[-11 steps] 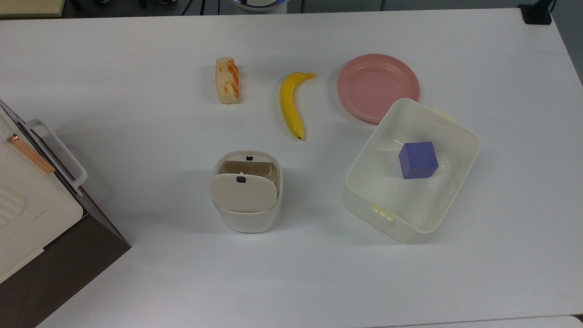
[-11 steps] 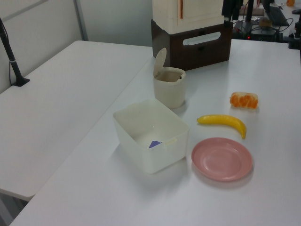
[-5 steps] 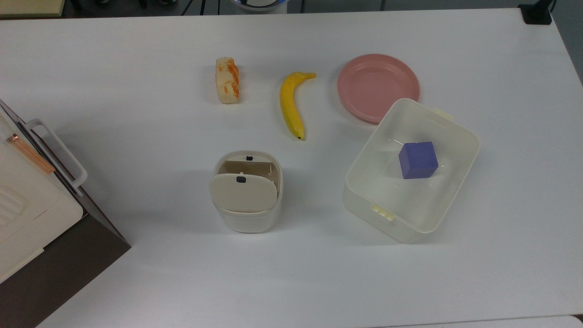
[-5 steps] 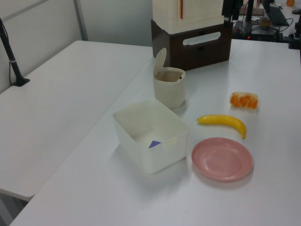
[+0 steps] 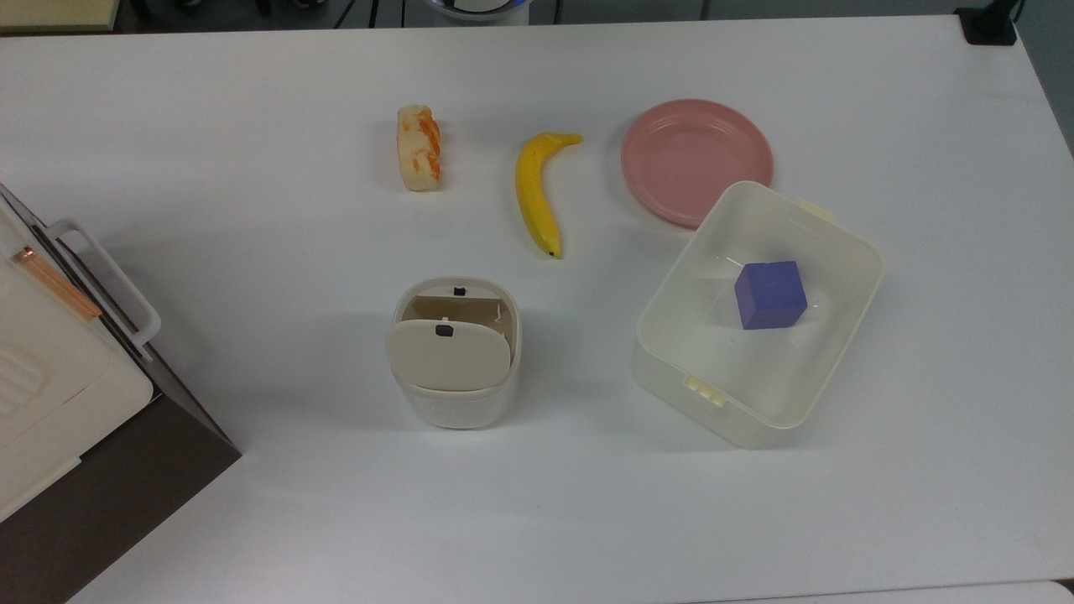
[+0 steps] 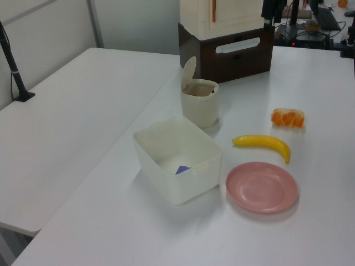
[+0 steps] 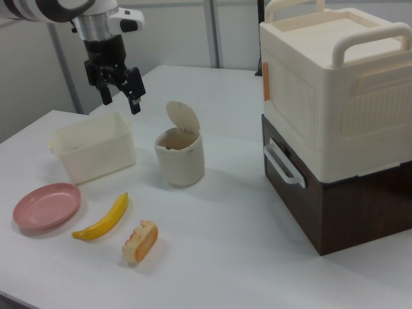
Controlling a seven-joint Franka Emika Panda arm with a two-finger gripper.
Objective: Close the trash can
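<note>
The trash can (image 5: 457,407) is a small cream-white bin standing near the middle of the white table, also seen as the trash can (image 6: 201,111) and the trash can (image 7: 182,161). Its beige lid (image 5: 447,359) with a small black button stands tilted up on its hinge, so the bin's mouth is open; the raised lid (image 7: 183,117) faces the right view's front. My gripper (image 7: 120,100) hangs in the air above the table, up and to the right view's left of the bin, apart from it. Its black fingers (image 7: 135,103) are open with nothing between them.
A translucent tub (image 5: 671,369) holding a purple cube (image 5: 770,294) sits at the top view's right of the bin. Behind lie a pink plate (image 5: 696,159), a banana (image 5: 535,197) and a bread-like piece (image 5: 419,148). A cream and brown box stack (image 7: 335,129) stands at the right view's right.
</note>
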